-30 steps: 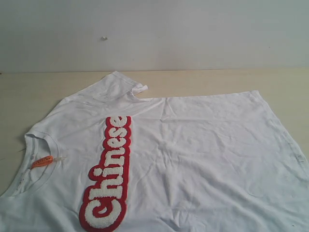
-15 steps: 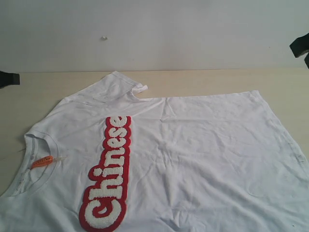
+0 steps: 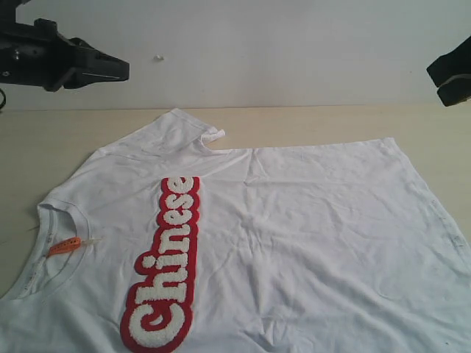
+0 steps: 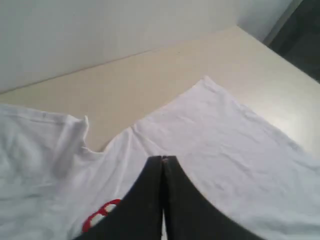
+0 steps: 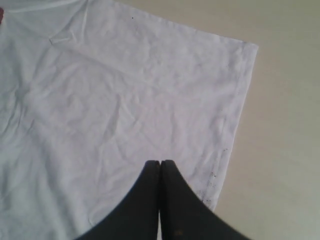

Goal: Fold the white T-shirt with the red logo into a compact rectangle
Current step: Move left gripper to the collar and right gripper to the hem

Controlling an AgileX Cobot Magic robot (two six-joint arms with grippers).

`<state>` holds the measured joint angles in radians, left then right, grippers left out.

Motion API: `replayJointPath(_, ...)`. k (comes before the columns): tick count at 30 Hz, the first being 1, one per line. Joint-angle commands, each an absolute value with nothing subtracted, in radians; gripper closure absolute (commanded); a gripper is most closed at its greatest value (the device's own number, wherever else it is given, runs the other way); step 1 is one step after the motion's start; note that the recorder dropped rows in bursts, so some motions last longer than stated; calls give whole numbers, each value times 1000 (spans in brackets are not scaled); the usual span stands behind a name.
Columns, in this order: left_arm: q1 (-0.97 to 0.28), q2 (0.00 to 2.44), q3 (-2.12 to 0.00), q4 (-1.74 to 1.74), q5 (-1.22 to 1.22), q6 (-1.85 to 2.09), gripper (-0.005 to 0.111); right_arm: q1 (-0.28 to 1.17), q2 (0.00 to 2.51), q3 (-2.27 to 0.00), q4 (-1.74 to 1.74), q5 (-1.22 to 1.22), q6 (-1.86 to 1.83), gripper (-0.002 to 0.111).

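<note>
The white T-shirt lies spread flat on the table, collar at the left with a small orange neck tag, hem toward the right. Its red logo reads "Chinese" down the chest. My left gripper hangs shut in the air at the upper left, above the far sleeve, holding nothing. In the left wrist view the shut gripper hovers over the shirt. My right gripper shows at the right edge; in its wrist view it is shut above the shirt's hem corner.
The pale wooden table runs to a white wall behind. Bare tabletop shows beyond the hem and behind the far sleeve. The table's far corner appears in the left wrist view.
Both arms have come into the exterior view: the left one from the left edge up and rightward, the right one slightly further in at the upper right. The shirt has not moved.
</note>
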<state>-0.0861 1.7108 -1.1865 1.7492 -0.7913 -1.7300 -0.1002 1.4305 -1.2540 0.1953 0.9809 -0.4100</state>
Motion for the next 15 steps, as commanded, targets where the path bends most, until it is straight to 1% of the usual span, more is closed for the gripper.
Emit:
replayJointPath(1, -236, 1673, -1124, 1744, -213, -1593, 107, -105, 1431, -1263, 202, 982, -425, 108)
replayJointPath(3, -352, 1682, -1090, 1744, 195, -1371, 107, -105, 1431, -1263, 202, 967, -425, 108)
replayJointPath(4, -391, 1696, -1088, 1704, 342, -1234, 107, -105, 1431, -1263, 202, 955, -425, 108)
replayJointPath(6, -457, 1742, -1132, 1475, 520, -822, 107, -105, 1431, -1263, 200, 933, -425, 108)
replayJointPath(8, -472, 1809, -1238, 1152, 713, -342, 107, -105, 1431, -1263, 200, 925, -425, 108)
replayJointPath(9, -472, 1841, -1289, 1008, 792, -162, 107, -105, 1431, -1263, 200, 930, -425, 108)
replayJointPath(12, -448, 1891, -1434, 589, 1007, 277, 107, -105, 1431, -1263, 157, 982, -425, 108)
replayJointPath(15, -438, 1894, -1471, 219, 1184, 698, 107, -105, 1431, -1263, 48, 1066, -425, 102)
